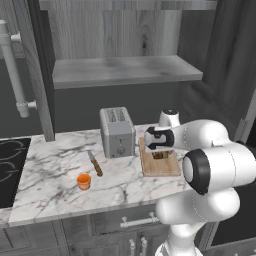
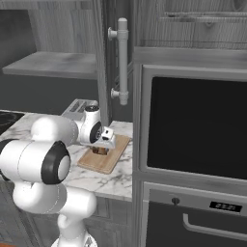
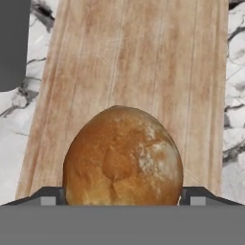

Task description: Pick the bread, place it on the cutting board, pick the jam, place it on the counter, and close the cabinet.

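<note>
The round brown bread (image 3: pixel 123 158) rests on the light wooden cutting board (image 3: pixel 143 57), at its near end. My gripper (image 3: pixel 123 196) hangs straight over it, open, one fingertip (image 3: pixel 51 197) on each side of the bun and close to it. In the left base view the gripper (image 1: pixel 160 150) is low over the bread (image 1: pixel 160 155) on the board (image 1: pixel 162 169). The orange jam (image 1: pixel 83 181) stands on the marble counter (image 1: pixel 50 170), far left of the board. The cabinet (image 1: pixel 125 70) above stands open, its shelf bare.
A grey toaster (image 1: pixel 117 132) stands just left of the board, and a knife (image 1: pixel 95 163) lies between toaster and jam. A black cooktop (image 1: pixel 10 165) is at the far left. The open cabinet door (image 2: pixel 122 62) and a wall oven (image 2: pixel 198 125) rise right of the board.
</note>
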{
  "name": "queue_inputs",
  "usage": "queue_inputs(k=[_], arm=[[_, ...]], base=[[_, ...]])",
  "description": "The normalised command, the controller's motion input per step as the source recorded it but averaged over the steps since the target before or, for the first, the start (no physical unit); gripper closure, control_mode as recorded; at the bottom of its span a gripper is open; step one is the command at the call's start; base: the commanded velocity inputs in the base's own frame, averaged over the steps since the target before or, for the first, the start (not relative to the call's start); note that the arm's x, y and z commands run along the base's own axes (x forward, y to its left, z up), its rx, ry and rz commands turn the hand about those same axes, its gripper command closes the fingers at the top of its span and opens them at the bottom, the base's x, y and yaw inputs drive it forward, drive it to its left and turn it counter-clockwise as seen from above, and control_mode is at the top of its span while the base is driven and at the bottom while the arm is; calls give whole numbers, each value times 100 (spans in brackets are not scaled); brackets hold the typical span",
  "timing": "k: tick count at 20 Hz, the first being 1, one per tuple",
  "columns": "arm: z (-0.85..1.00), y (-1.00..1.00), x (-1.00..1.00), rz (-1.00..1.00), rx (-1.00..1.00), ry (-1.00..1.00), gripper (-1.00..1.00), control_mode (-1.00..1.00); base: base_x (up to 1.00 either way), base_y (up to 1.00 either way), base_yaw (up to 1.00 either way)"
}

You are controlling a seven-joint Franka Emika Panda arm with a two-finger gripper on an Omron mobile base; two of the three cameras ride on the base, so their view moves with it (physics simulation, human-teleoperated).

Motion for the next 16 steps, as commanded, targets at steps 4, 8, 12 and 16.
queue_inputs(k=[4, 8, 12, 16], arm=[[0, 0, 0, 0, 0, 0, -100, -100], [0, 0, -3, 0, 0, 0, -100, -100], [0, -2, -9, 0, 0, -3, -100, -100], [0, -2, -4, 0, 0, -7, -100, -100]], base=[[0, 0, 0], [0, 0, 0], [0, 0, 0], [0, 0, 0]])
